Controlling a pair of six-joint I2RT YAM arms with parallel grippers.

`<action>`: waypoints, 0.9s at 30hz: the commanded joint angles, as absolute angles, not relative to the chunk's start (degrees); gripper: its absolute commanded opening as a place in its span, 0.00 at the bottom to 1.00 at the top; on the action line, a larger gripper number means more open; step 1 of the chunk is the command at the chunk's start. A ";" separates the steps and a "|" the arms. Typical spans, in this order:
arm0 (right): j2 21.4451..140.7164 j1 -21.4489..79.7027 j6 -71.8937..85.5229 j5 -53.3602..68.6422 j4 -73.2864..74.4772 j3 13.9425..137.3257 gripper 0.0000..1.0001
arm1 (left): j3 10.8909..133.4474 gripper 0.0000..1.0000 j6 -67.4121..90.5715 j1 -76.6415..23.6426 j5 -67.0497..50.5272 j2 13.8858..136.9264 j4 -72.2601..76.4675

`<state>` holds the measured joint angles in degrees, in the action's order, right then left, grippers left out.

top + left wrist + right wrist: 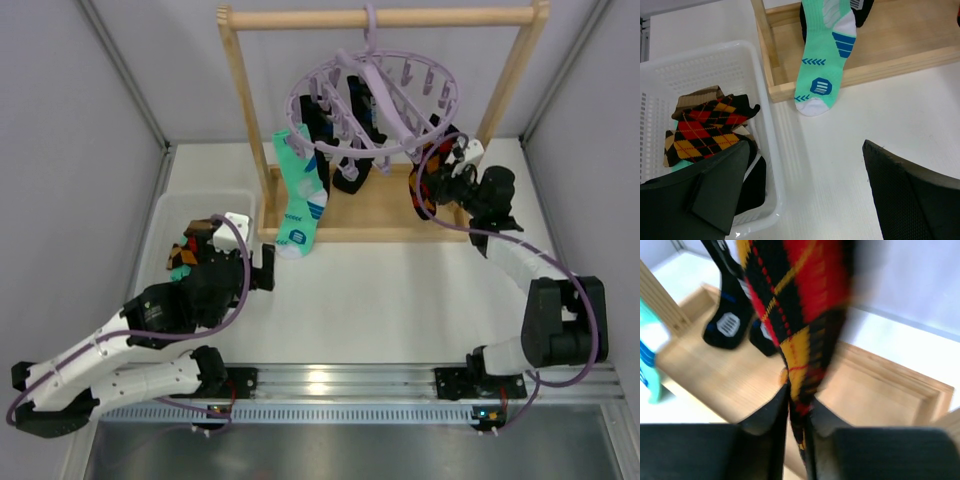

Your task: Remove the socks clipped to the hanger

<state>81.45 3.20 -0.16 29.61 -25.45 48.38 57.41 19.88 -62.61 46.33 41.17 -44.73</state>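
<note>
Argyle sock pinched in right claw, seemingly clipped to hanger

Both arms are the same build: left arm and right arm have white link shells between chunky black joint housings; a lavender cable loops loose along each one; the bases are black blocks at the near edge of the tabletop. Left gripper has matte black wedge fingers with a fine pebbled texture; right gripper is black too, just blurry.
</note>
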 commanded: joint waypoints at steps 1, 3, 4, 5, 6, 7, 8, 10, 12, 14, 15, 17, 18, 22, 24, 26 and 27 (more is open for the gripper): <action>79.12 2.99 5.87 34.28 -38.65 45.63 0.12 | 60.02 0.98 22.40 -62.40 48.32 39.90 -44.38; 77.18 4.21 6.76 31.92 -40.86 42.38 0.00 | 61.17 0.98 23.72 -62.49 48.95 39.20 -44.38; 76.12 4.91 6.85 28.42 -41.48 41.32 0.00 | 62.04 0.98 25.04 -62.40 48.78 39.29 -44.38; 73.59 5.62 7.03 26.04 -41.92 40.18 0.00 | 64.14 0.98 25.66 -62.40 47.65 39.55 -44.30; 72.35 7.63 7.21 24.28 -42.62 37.56 0.00 | 65.38 0.98 26.27 -62.40 46.94 39.99 -44.30; 71.20 8.78 7.29 20.69 -43.93 36.22 0.00 | 68.44 0.98 27.15 -62.40 46.15 41.38 -44.21; 68.58 9.92 6.95 18.13 -43.86 35.08 0.00 | 70.21 0.98 27.25 -62.40 44.66 42.44 -44.21; 65.93 15.27 4.50 10.60 -43.16 32.26 0.00 | 74.07 0.98 26.98 -62.40 43.25 46.90 -44.21; 62.76 22.19 3.08 5.56 -42.10 30.33 0.00 | 80.14 0.98 26.54 -62.49 41.15 50.25 -44.21; 60.57 27.05 1.76 -2.34 -41.49 29.53 0.00 | 86.46 0.98 26.02 -62.49 40.00 55.88 -44.21; 60.12 31.51 1.58 -4.37 -41.48 29.10 0.00 | 88.57 0.98 25.75 -62.49 39.21 57.64 -44.21; 60.03 35.75 0.97 -9.65 -41.48 29.18 0.00 | 94.97 0.98 24.61 -62.49 37.89 63.16 -44.30; 60.38 40.30 0.62 -11.32 -41.31 30.05 0.00 | 97.10 0.98 23.91 -62.49 37.36 64.76 -44.30; 64.41 51.66 -6.31 -23.87 -39.90 34.53 0.00 | 109.21 0.98 21.98 -62.67 34.98 72.85 -44.38; 66.97 55.70 -6.77 -24.70 -39.73 36.99 0.00 | 112.57 0.98 20.58 -62.93 35.59 76.70 -44.38; 69.68 57.74 -7.56 -26.53 -39.73 38.66 0.00 | 116.62 0.98 19.60 -63.54 37.78 78.91 -44.47; 70.74 59.83 -7.99 -27.24 -39.47 40.50 0.00 | 117.67 0.98 18.38 -63.81 38.66 80.67 -44.47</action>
